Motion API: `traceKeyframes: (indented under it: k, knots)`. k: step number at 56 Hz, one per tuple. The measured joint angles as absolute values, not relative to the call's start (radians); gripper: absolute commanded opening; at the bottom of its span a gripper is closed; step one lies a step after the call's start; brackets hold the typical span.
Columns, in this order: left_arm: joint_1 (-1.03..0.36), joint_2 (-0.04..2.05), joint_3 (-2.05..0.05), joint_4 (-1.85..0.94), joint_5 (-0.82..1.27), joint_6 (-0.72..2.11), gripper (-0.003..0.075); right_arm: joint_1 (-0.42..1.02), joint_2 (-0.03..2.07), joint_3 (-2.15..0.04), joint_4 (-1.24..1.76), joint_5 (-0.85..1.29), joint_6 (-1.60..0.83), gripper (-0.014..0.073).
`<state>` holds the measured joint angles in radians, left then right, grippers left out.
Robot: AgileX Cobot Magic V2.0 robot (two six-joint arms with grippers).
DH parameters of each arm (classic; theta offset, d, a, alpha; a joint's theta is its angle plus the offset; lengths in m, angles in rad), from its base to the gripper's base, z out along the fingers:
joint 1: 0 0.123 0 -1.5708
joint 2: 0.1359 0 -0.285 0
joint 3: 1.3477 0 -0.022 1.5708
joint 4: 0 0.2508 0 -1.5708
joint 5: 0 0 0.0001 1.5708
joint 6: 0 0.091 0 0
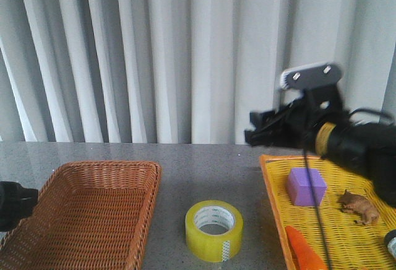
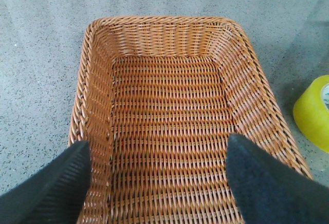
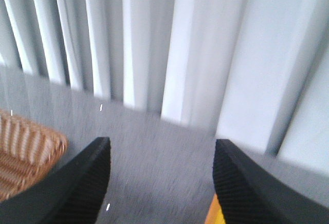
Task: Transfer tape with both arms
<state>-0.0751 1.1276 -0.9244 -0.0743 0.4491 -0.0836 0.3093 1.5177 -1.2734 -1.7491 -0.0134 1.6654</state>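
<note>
Tape (image 1: 214,230), a wide roll of translucent yellow packing film on a white core, lies flat on the grey table (image 1: 204,165), just right of the woven brown wicker basket (image 1: 86,214) and left of the yellow mesh tray (image 1: 346,226). Right gripper (image 3: 160,183) hangs raised above the tray's far left corner, fingers spread and empty; left gripper (image 2: 157,183) hovers spread over the basket. A good pickup likely means lowering the right gripper squarely over the roll's wall.
</note>
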Motion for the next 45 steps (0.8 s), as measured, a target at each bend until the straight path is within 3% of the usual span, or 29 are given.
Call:
traceKeyframes:
  k: [18,31,39,45]
  knots:
    - [-0.075,1.128,-0.924,-0.074,0.449,-0.084,0.0536,0.309,1.246,-1.273,-1.745,0.032,1.423,0.0446]
    - [-0.075,1.128,-0.924,-0.074,0.449,-0.084,0.0536,0.309,1.145,-1.273,-1.691,0.236,1.348,0.0439]
    - [-0.075,1.128,-0.924,-0.074,0.449,-0.084,0.0536,0.309,1.107,-1.273,-1.514,0.409,1.173,0.0374]
    - [-0.075,1.128,-0.924,-0.074,0.449,-0.084,0.0536,0.309,1.089,-1.273,-1.299,0.509,0.954,0.0271]
